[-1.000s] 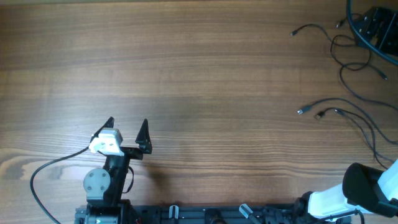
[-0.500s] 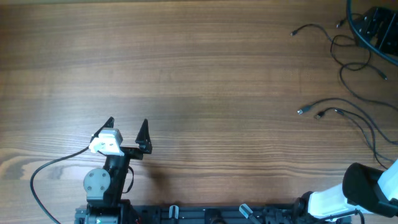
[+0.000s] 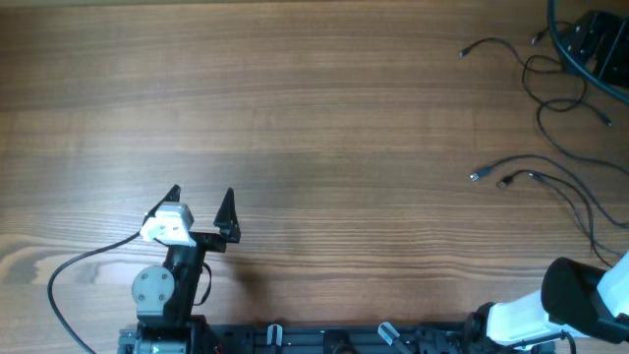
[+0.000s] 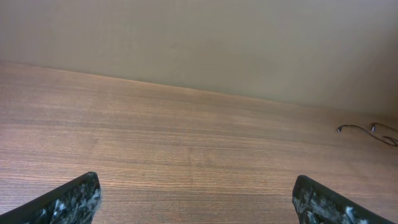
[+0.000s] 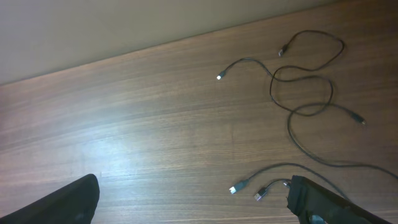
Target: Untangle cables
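Observation:
Several thin black cables (image 3: 555, 103) lie loosely looped on the wooden table at the far right, with small plug ends (image 3: 475, 176) pointing left. My left gripper (image 3: 200, 195) stands open near the front left, far from them, with nothing between its fingers (image 4: 74, 198). In the left wrist view only a bit of cable (image 4: 364, 128) shows at the right edge. My right gripper (image 5: 194, 186) is open high above the table; two plug ends (image 5: 235, 188) show between its fingers, close to the right finger (image 5: 323, 202). More cables (image 5: 308, 81) curl beyond them.
My right gripper (image 3: 598, 37), with a thick cord, hovers over the table's back right corner. The left arm's own thick black cable (image 3: 61, 285) loops at the front left. The right arm's white body (image 3: 550, 307) is at the front right.

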Robot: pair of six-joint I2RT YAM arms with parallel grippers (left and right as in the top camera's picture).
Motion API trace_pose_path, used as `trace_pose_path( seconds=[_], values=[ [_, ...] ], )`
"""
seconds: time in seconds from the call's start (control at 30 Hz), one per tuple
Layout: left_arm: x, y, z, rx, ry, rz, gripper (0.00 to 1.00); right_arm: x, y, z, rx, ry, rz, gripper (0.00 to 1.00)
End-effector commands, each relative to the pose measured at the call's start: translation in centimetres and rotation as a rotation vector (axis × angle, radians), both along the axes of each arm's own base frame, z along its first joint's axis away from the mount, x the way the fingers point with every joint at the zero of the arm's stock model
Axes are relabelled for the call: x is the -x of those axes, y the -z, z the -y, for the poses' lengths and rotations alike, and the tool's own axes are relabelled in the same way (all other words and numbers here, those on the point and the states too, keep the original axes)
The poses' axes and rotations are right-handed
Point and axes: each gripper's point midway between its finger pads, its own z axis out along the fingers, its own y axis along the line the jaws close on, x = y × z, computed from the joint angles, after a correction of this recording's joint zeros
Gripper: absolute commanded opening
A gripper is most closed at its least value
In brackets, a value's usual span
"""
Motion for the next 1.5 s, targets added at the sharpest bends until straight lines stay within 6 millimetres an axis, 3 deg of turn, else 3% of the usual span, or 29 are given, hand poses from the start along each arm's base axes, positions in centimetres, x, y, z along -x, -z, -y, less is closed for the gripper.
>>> trace_pose_path(
  seconds=[0.0, 0.27, 0.53, 0.77, 1.13, 1.47],
  values=[
    [0.0, 0.1, -0.4, 0.005, -0.019, -0.002, 1.00, -0.2, 0.0, -0.3, -0.004, -0.012, 0.005, 1.00],
    [0.0, 0.1, -0.4, 0.005, -0.019, -0.002, 1.00, -0.5, -0.7, -0.5, -0.079, 0.057, 0.027, 1.00],
    [0.0, 0.1, -0.4, 0.005, -0.019, -0.002, 1.00, -1.4, -4.0, -3.1, -0.010, -0.024, 0.174, 1.00],
    [0.0, 0.1, -0.4, 0.005, -0.019, -0.002, 1.00, -0.8, -4.4, -4.8, 0.072, -0.082, 0.217, 1.00],
    [0.0, 0.1, -0.4, 0.005, -0.019, -0.002, 1.00, 0.5, 3.7, -5.7, 0.082, -0.100, 0.324, 1.00],
    [0.0, 0.1, -0.4, 0.005, -0.019, -0.002, 1.00, 2.6, 7.2, -8.2, 0.075, -0.197, 0.641, 1.00]
  ],
)
